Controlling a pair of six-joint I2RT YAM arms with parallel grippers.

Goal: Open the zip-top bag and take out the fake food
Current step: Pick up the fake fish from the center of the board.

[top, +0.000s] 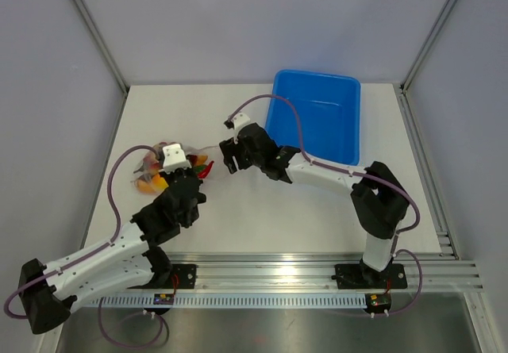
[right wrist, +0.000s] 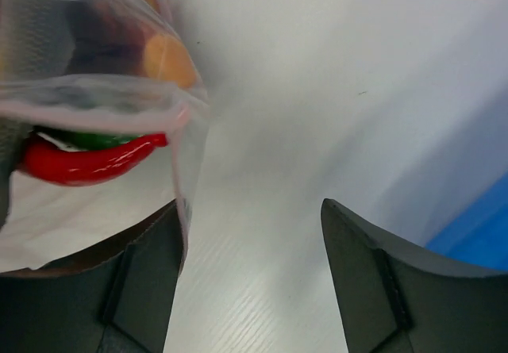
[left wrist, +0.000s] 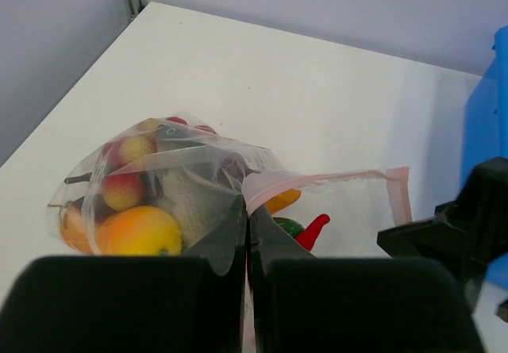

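Observation:
The clear zip-top bag [top: 152,165] lies at the table's left, full of fake food [left wrist: 135,228]: orange and yellow pieces, a red pepper [left wrist: 313,229] and a green cucumber [left wrist: 287,226]. My left gripper [left wrist: 248,204] is shut on the bag's pink zipper strip [left wrist: 333,178], at the near side of its mouth; it also shows in the top view [top: 193,172]. My right gripper [right wrist: 250,209] is open just right of the bag, its left finger [right wrist: 155,250] against the bag's loose edge [right wrist: 181,170]. The pepper [right wrist: 83,161] shows in that view too.
A blue plastic tub [top: 317,123] stands at the back right, behind the right gripper [top: 229,156]. Grey walls close the table at left, back and right. A metal rail runs along the near edge [top: 302,278].

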